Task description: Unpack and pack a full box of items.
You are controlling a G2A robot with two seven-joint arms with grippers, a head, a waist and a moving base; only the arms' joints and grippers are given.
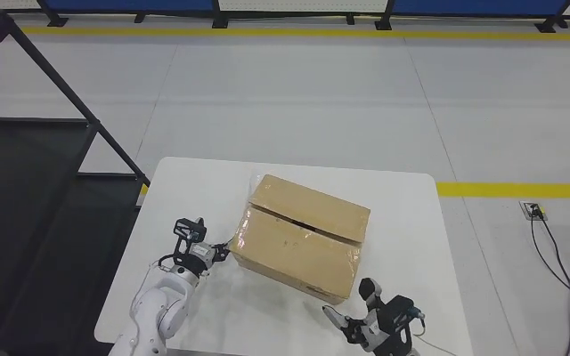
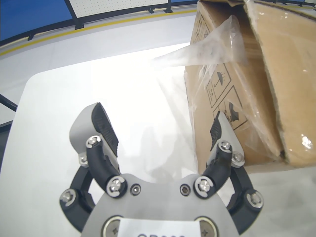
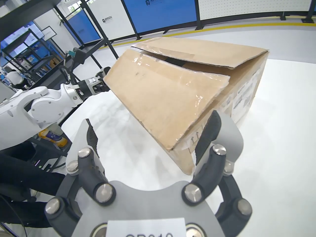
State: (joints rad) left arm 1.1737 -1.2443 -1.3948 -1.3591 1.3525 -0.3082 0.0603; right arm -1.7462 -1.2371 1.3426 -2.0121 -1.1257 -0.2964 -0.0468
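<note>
A brown cardboard box (image 1: 303, 236) sits in the middle of the white table (image 1: 401, 205), its two top flaps slightly parted along the seam. Loose clear tape (image 2: 197, 55) hangs off the box's end (image 2: 217, 82) in the left wrist view. My left gripper (image 1: 221, 253) stands open right by that end, one finger (image 2: 221, 127) close against the cardboard. My right gripper (image 1: 347, 307) is open at the box's near corner (image 3: 182, 156), near the table's front edge. The right wrist view shows the raised flap (image 3: 167, 94) and the left arm (image 3: 49, 99) beyond it.
A black metal rack (image 1: 53, 151) stands left of the table. A yellow floor line (image 1: 499, 189) runs behind on the right. The table has bare surface around the box on all sides.
</note>
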